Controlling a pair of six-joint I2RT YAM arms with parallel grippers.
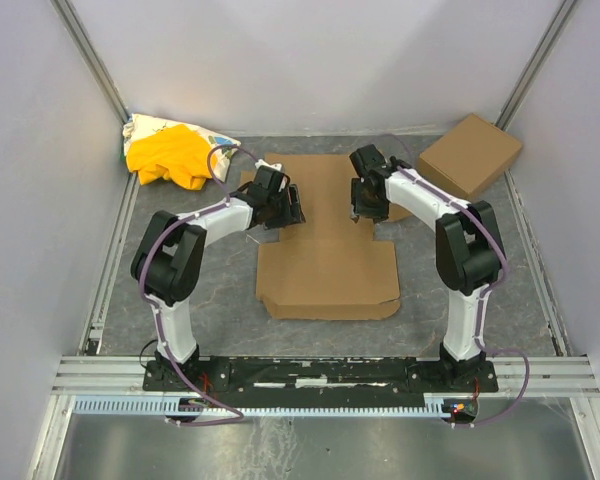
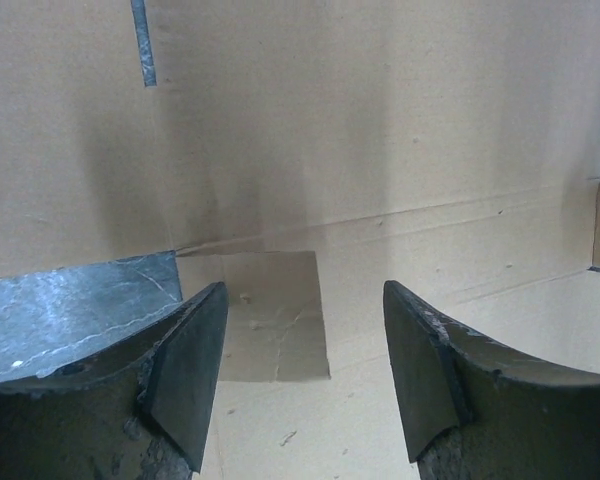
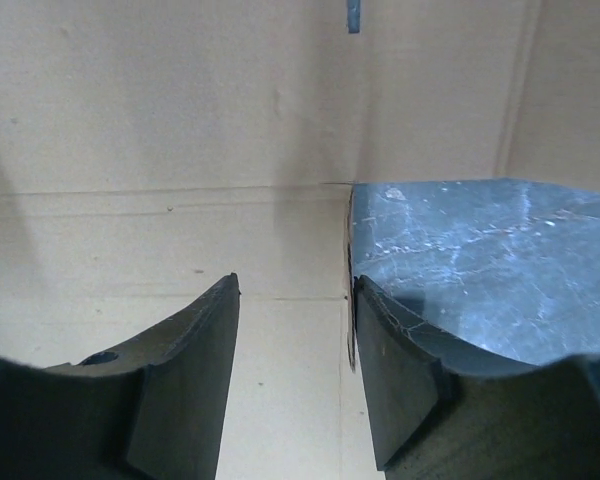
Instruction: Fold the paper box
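The paper box (image 1: 325, 265) lies flat and unfolded on the grey table, a brown die-cut sheet with creases and side flaps. My left gripper (image 1: 292, 208) is low over the sheet's left side, at a notch where a flap begins. In the left wrist view the gripper (image 2: 304, 290) is open, with cardboard (image 2: 380, 150) beneath it and nothing between the fingers (image 2: 185, 370). My right gripper (image 1: 365, 208) hovers over the sheet's right side. In the right wrist view it (image 3: 296, 280) is open above the cardboard (image 3: 180, 120), its right finger (image 3: 400, 380) at the sheet's cut edge.
A second closed brown box (image 1: 470, 155) sits at the back right. A yellow-and-white cloth bundle (image 1: 175, 150) lies at the back left. Grey table surface (image 3: 480, 250) shows beside the sheet. White walls enclose three sides, and a metal rail (image 1: 320, 370) runs along the near edge.
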